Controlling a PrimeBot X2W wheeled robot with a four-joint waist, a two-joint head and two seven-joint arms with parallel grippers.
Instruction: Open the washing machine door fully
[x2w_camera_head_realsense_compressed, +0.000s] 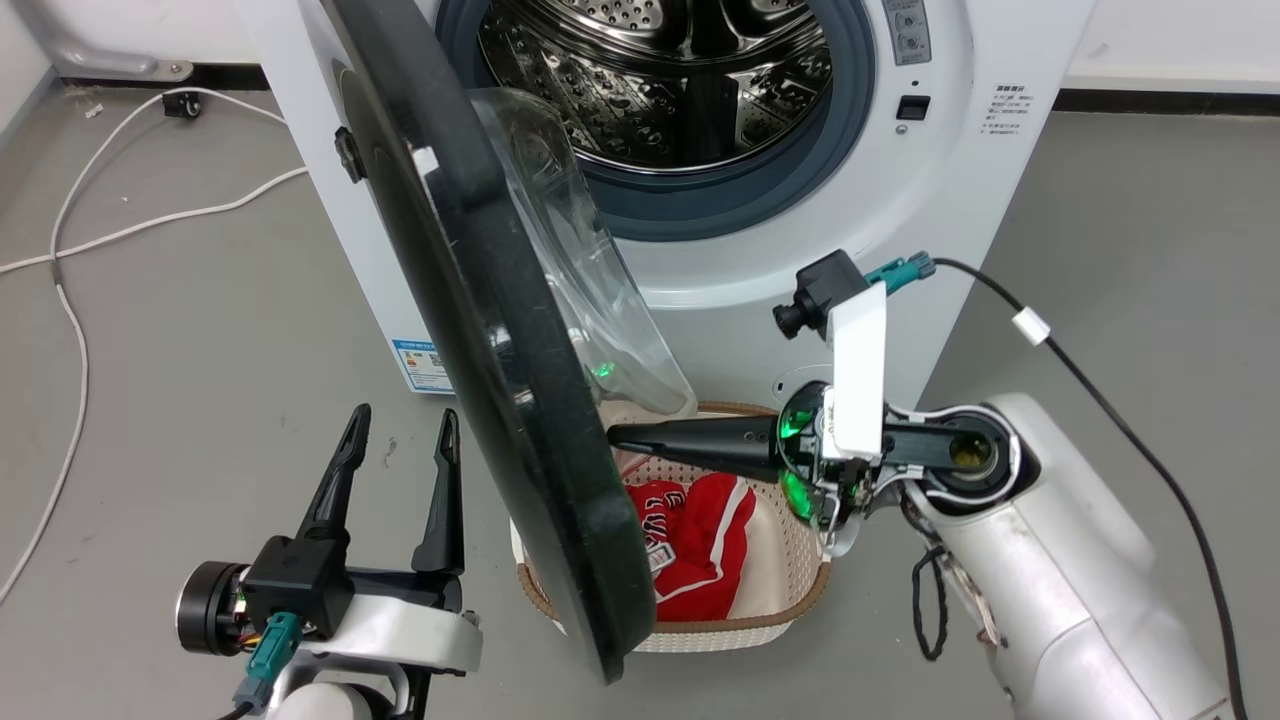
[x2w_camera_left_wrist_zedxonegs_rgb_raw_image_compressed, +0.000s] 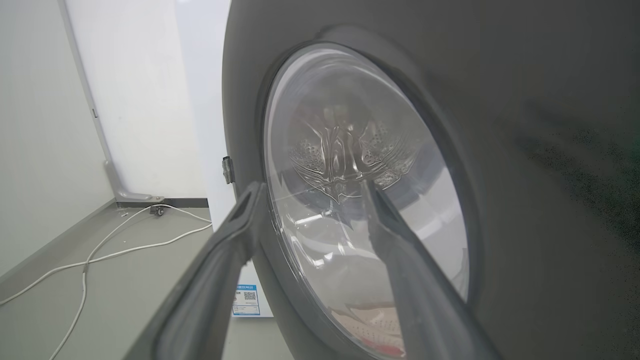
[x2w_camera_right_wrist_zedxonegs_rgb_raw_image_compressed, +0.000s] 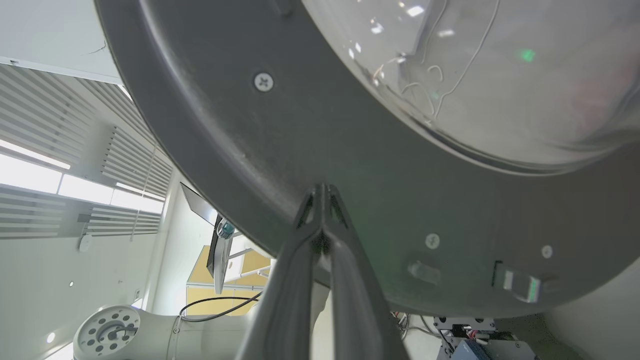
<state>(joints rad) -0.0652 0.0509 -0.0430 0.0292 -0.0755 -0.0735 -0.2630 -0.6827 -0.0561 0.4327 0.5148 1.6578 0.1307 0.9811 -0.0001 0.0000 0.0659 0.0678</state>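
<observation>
Door (x2w_camera_head_realsense_compressed: 480, 330) upright, roughly square to machine (x2w_camera_head_realsense_compressed: 900, 190)

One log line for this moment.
door part open | right gripper shut, tips against door's inner face | left gripper open, holding nothing | task unfinished

glossy black door (x2w_camera_head_realsense_compressed: 500, 330), white washing machine (x2w_camera_head_realsense_compressed: 900, 200), red garment (x2w_camera_head_realsense_compressed: 700, 550)

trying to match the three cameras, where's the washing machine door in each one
head view: washing machine door, edge-on, slanting from top left to bottom centre
left wrist view: the door, outer face, centre and right
right wrist view: the door, inner face, across top and middle
shared landmark: its clear glass bowl
</observation>
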